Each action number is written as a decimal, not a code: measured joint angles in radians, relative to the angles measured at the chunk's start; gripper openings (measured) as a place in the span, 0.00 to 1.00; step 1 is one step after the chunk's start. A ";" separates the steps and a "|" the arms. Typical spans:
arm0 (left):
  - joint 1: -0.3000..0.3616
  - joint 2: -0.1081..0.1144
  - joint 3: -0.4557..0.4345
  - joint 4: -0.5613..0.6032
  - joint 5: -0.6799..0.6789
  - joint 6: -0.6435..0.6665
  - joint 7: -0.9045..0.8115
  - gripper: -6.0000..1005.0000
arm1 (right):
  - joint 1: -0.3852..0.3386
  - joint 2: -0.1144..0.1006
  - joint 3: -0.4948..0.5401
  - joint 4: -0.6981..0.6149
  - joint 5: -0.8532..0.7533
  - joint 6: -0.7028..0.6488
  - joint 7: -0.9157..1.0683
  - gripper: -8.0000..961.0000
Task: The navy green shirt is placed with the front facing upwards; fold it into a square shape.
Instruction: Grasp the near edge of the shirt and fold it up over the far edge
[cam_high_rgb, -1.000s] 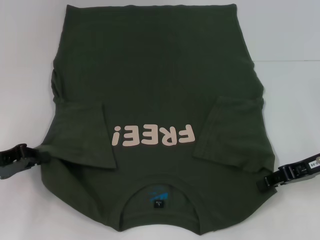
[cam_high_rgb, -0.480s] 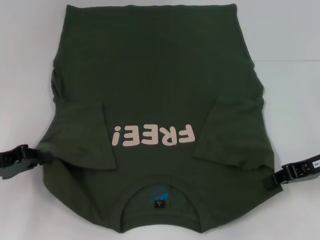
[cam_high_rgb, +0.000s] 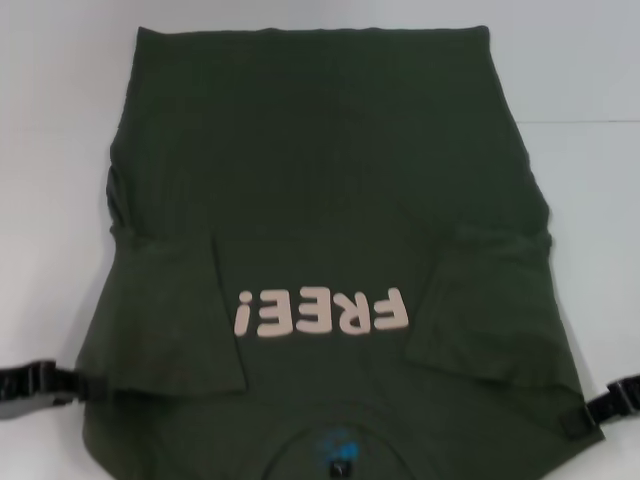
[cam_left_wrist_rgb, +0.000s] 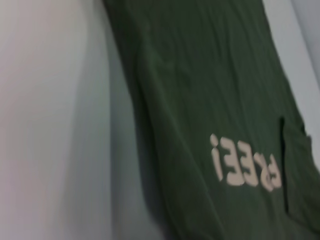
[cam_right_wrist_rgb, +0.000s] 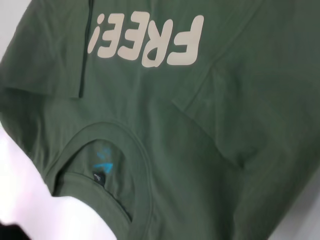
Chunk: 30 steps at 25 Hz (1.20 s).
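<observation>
The navy green shirt (cam_high_rgb: 320, 180) lies front up on the white table, collar (cam_high_rgb: 335, 450) toward me, its pink "FREE!" print (cam_high_rgb: 322, 312) reading upside down. Both short sleeves are folded inward onto the chest, one (cam_high_rgb: 180, 320) on the left and one (cam_high_rgb: 490, 300) on the right. My left gripper (cam_high_rgb: 75, 385) grips the shirt's left edge near the shoulder. On the opposite edge, my right gripper (cam_high_rgb: 580, 418) holds the cloth near the other shoulder. The right wrist view shows the collar (cam_right_wrist_rgb: 135, 150) with its blue label (cam_right_wrist_rgb: 102, 167); the left wrist view shows the shirt (cam_left_wrist_rgb: 200, 75) and its print (cam_left_wrist_rgb: 245, 167).
The white table (cam_high_rgb: 50, 120) shows bare on both sides of the shirt and beyond its hem. A seam line in the surface (cam_high_rgb: 590, 122) runs at the far right.
The whole shirt has slid toward me, its collar now at the near edge of the head view. Both grippers moved back with it, staying at its edges.
</observation>
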<state>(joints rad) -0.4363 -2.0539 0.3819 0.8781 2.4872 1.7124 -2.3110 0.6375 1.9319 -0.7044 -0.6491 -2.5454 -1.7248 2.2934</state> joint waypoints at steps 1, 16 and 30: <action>0.007 -0.003 0.001 0.012 0.011 0.020 0.002 0.03 | -0.008 -0.005 0.000 0.000 0.000 -0.010 -0.005 0.07; -0.046 -0.005 0.013 -0.034 0.030 -0.040 -0.041 0.03 | -0.018 -0.015 0.201 -0.003 0.038 0.042 -0.012 0.09; -0.306 0.064 0.112 -0.178 0.041 -0.459 -0.166 0.03 | 0.047 0.013 0.170 -0.006 0.282 0.434 0.024 0.11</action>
<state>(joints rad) -0.7423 -1.9896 0.4942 0.6998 2.5285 1.2530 -2.4771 0.6842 1.9454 -0.5345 -0.6553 -2.2638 -1.2909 2.3174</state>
